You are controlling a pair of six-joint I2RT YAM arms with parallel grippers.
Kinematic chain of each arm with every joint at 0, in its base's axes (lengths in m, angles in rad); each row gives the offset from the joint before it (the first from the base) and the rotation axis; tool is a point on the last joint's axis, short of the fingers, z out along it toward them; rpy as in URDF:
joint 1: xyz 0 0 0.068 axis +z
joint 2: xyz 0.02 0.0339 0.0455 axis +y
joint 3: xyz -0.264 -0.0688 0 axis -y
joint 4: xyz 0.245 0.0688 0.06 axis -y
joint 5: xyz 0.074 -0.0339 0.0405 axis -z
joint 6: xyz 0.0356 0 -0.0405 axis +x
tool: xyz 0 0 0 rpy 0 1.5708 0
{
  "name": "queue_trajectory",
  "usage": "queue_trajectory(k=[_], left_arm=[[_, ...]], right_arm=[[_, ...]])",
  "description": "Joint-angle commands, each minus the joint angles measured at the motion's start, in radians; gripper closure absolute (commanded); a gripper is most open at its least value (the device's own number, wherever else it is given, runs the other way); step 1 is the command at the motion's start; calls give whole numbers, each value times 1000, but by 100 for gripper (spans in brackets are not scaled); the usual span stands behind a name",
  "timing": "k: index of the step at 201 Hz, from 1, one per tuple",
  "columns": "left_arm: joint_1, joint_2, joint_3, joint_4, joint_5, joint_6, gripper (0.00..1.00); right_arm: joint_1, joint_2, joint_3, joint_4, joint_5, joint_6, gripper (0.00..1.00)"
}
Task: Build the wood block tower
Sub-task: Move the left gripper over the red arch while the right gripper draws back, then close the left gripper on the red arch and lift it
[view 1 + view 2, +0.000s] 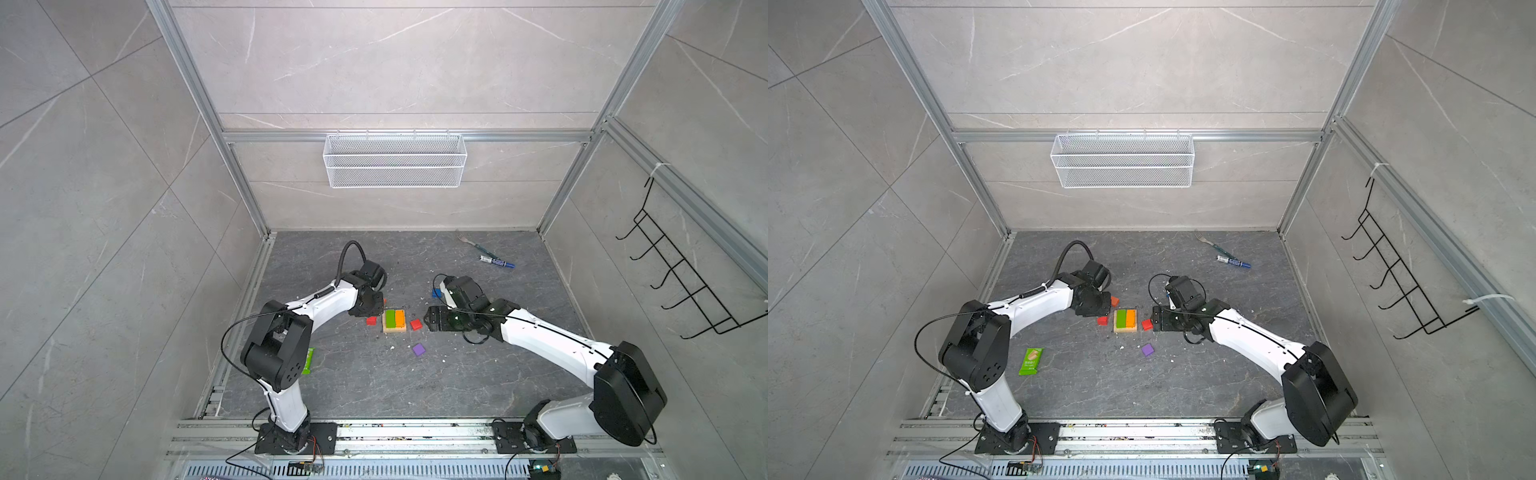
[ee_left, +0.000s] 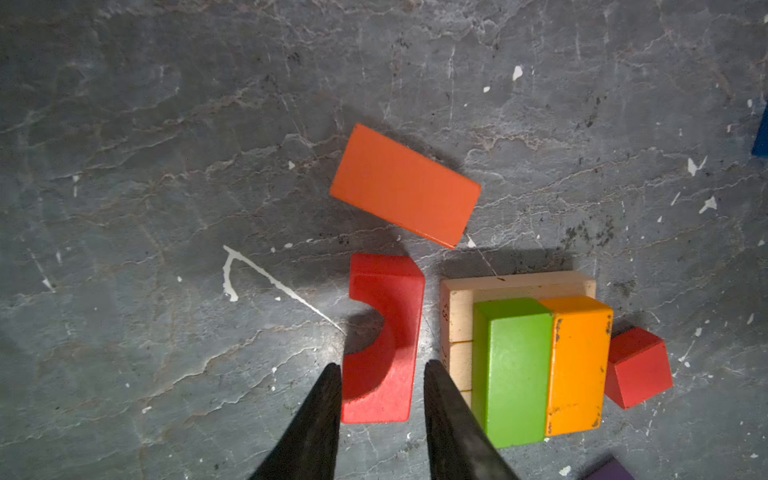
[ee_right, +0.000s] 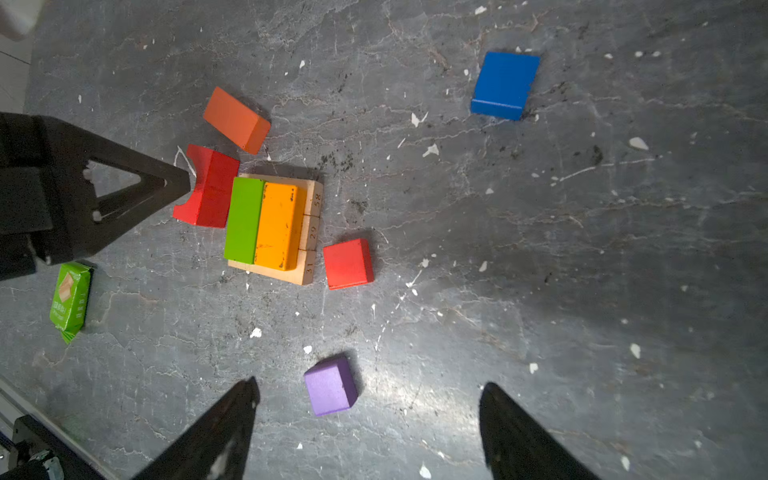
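While the right gripper (image 3: pixel 370 388) is hanging with its fingers wide apart and nothing between them, the purple cube (image 3: pixel 330 386) is lying on the table (image 3: pixel 582 291) just ahead of it. Farther on, the tower (image 3: pixel 270 224) is sitting two layers high. A green bar (image 2: pixel 511 370) and a yellow-orange bar (image 2: pixel 577 365) are lying side by side on the tan base (image 2: pixel 457 307).

Just beside the tower, the left gripper (image 2: pixel 380 368) is closing on the red arch (image 2: pixel 395 316), which is lying flat on the table. So I think the robot is picking up the arch. Next it is going to need a straight lift, then a gentle set-down on those two bars without bumping them. Beyond, a red-orange bar (image 2: pixel 405 185) and, farthest, a blue block (image 3: pixel 505 83) are waiting.
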Motion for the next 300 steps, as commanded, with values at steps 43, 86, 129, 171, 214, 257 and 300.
queue_trajectory(k=[43,86,129,171,214,257,300], left_arm=[[-14,55,44,-12,-53,10,67],[-19,84,59,-21,-68,8,68],[-21,102,61,-28,-88,-7,72],[-22,105,49,-27,-93,-21,78],[-21,107,43,-38,-105,-28,79],[-21,105,33,-44,-105,-40,87],[-20,63,5,-42,-82,-47,95]], right_arm=[[6,-25,-22,-26,17,7,21],[6,-30,-25,-29,21,8,21],[6,-36,-26,-34,23,6,21],[6,-42,-25,-39,28,2,21],[6,-42,-26,-37,27,4,22],[5,-45,-27,-39,24,5,22],[6,-53,-21,-43,25,8,22]])
